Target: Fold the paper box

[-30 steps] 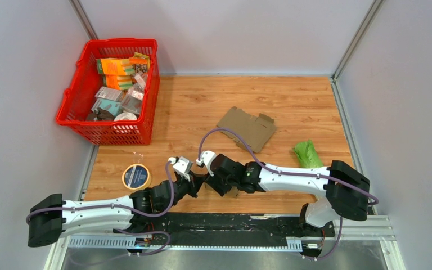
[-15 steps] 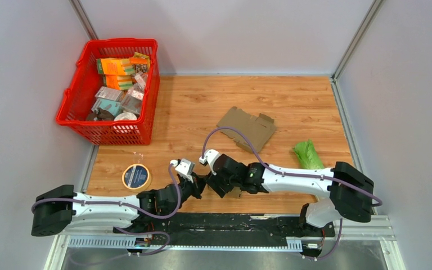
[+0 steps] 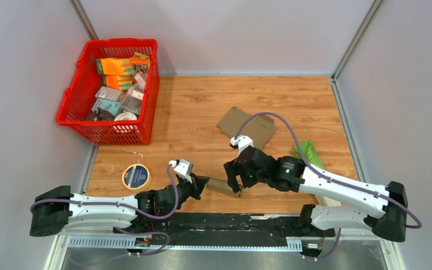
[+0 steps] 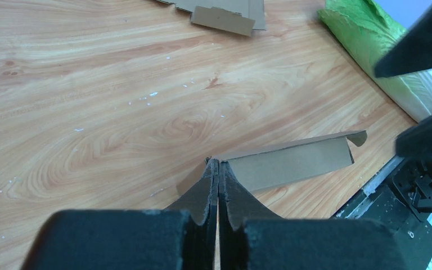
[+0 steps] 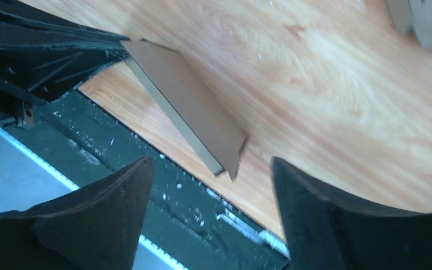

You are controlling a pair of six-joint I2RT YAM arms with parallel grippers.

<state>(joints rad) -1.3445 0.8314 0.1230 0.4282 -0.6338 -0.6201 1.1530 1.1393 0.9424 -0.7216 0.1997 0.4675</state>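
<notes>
i have the left hand (image 4: 218, 169) pinched fully shut on one corner of the paper box (image 4: 292, 163), which is a narrow, half-creased strip of brown card lying low over the bench (image 3: 191, 112) close to the near edge, just ahead of the black rail. from the left wrist view the strip runs away from my fingertips to the right, with one long wall standing up and a small tab curled over at the far end. the right hand (image 5: 211, 169) is spread wide and grips nothing; it hangs over that free end with a finger on each side of it, not touching the card as far as i can tell.

the step in hand, as i judge it, is to take the free end and press the next crease while the left holds the corner. to do it well i'd bring the right hand down squarely across the strip, so the pads land on the flat panel and not on the thin tab (that one looks flimsy and would likely crumple), then close gently. the left grip should stay firm and low, so the card pivots on its score line and does not slide toward the rail.

a flat cardboard blank (image 3: 247, 126) lies well apart toward the middle, out of the way
</notes>
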